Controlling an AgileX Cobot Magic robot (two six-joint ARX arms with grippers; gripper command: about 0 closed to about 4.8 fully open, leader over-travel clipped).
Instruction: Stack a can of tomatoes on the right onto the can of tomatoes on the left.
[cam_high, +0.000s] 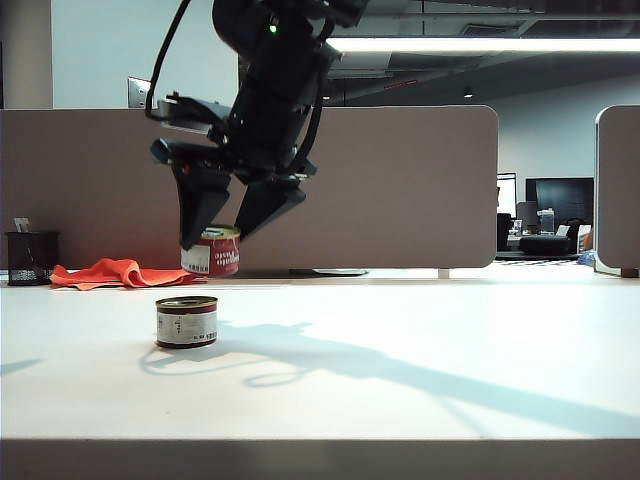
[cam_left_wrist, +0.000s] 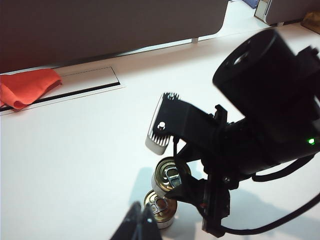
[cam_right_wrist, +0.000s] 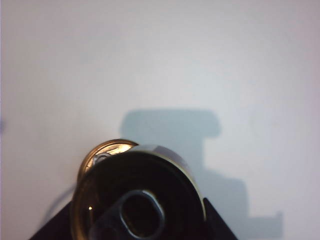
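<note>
Two tomato cans, both short and round with gold pull-tab lids.

Lower can (cam_high: 186, 321): stands upright on the bench, toward its left side and nearer the front edge than the back. White label with dark and red bands, gold rim on top. Nothing touches it.

Upper can (cam_high: 211, 251): held clear of the bench, above the lower can and slightly to its right, with a clear gap between the two. White and red label with print, gold lid up, tilted slightly. The right end effector (cam_high: 226, 222) grips it by its sides.

From the right wrist view, the upper can (cam_right_wrist: 137, 197) overlaps most of the lower can (cam_right_wrist: 107, 150), leaving only a crescent of gold lid showing.
</note>
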